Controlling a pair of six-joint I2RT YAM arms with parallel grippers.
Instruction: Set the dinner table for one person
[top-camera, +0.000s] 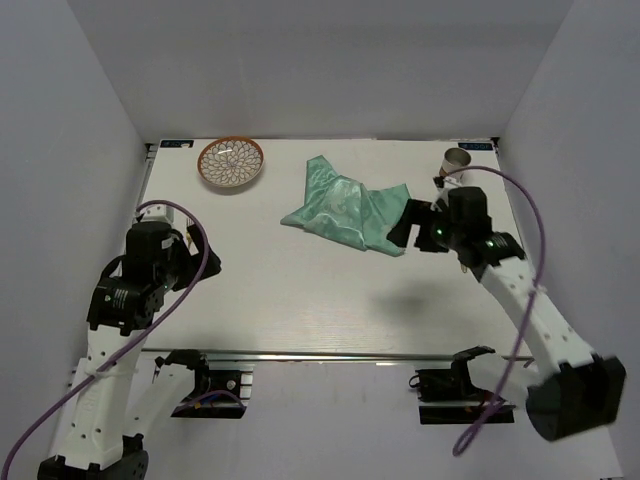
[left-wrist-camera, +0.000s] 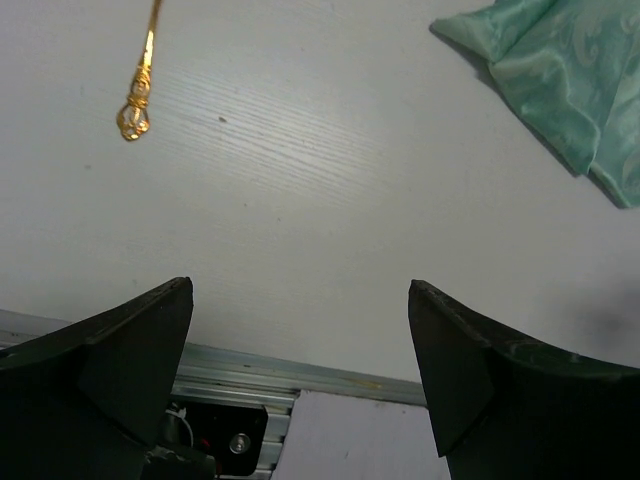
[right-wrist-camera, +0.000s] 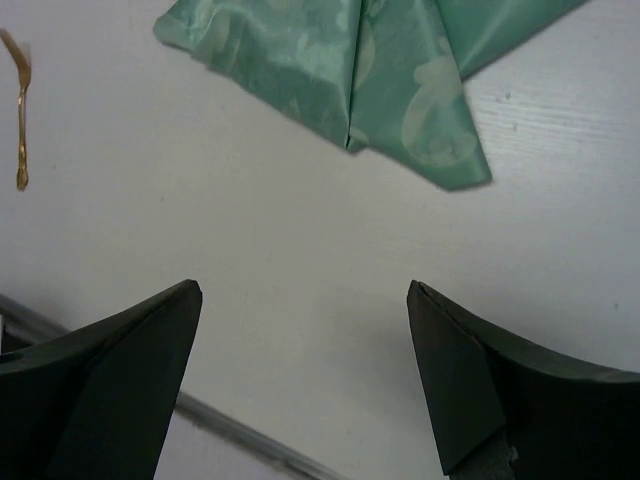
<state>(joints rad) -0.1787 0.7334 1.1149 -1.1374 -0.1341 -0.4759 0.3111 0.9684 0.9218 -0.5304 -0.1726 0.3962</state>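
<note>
My left pincer and my right pincer both hang with jaws wide apart and empty over the large white planked rectangular worktop, which spreads beneath them, a crumpled shiny green cloth lying toward its far side.

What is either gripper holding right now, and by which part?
Nothing. The left gripper and right gripper both stand open and empty over the dinner table; the green cloth lies ungripped ahead of the right one.

A patterned bowl, crumpled green cloth, metal cup and gold utensil sit apart.
</note>
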